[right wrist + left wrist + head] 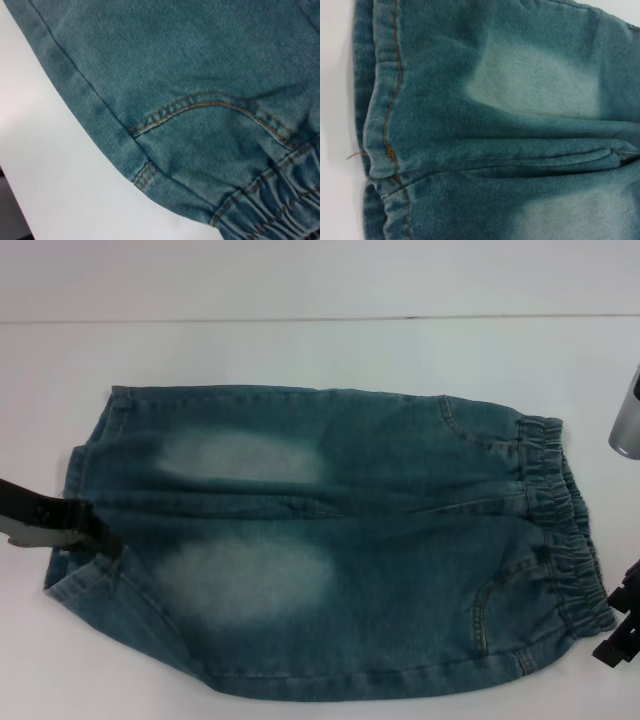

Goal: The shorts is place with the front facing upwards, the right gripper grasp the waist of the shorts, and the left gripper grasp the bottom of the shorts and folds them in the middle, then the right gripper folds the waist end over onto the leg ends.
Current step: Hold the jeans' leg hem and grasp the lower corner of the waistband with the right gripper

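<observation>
The shorts lie front up on the white table, with two pale patches on the denim. Their gathered waist points right, and the bottom of the shorts, the leg ends, points left. My left gripper holds up the hem of the near leg, close to the gap between the legs. The left wrist view shows the stitched hem close up. My right gripper sits just off the near corner of the waist. In the right wrist view I see the pocket seam and the waistband.
The white table runs around the shorts on every side, with its far edge near the top of the head view. A silver cylinder shows at the right border, beyond the waist.
</observation>
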Motion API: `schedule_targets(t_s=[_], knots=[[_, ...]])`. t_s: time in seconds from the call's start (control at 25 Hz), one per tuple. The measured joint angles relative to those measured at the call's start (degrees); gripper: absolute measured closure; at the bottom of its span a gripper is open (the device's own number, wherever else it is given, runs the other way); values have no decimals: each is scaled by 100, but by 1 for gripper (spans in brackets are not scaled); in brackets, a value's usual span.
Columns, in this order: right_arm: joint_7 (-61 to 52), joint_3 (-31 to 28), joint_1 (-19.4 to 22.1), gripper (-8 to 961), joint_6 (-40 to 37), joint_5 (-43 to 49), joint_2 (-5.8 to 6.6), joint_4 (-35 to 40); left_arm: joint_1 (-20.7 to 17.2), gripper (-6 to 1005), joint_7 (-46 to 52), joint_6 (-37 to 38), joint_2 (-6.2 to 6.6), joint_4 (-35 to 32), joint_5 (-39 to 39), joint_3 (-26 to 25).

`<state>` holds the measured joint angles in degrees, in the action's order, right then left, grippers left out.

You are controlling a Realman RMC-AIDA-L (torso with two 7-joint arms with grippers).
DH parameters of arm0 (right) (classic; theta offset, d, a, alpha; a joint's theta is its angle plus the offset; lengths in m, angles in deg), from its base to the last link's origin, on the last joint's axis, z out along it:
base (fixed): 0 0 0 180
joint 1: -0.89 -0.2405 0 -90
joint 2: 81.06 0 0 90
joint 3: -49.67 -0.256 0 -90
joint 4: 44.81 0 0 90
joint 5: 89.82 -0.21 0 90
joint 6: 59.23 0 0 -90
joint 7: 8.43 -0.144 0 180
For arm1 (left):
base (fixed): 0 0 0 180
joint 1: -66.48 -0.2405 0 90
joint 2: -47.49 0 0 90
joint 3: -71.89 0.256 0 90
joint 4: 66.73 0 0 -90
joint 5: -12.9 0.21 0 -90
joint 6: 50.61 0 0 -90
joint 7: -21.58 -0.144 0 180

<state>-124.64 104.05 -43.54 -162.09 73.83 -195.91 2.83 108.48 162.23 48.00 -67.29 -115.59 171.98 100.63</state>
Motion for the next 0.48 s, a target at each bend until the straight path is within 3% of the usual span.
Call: schedule_targets(t_s=[0.48], knots=[[36, 30, -25, 27, 2, 0, -1, 3, -17, 963, -16, -7, -25, 0, 0, 1]])
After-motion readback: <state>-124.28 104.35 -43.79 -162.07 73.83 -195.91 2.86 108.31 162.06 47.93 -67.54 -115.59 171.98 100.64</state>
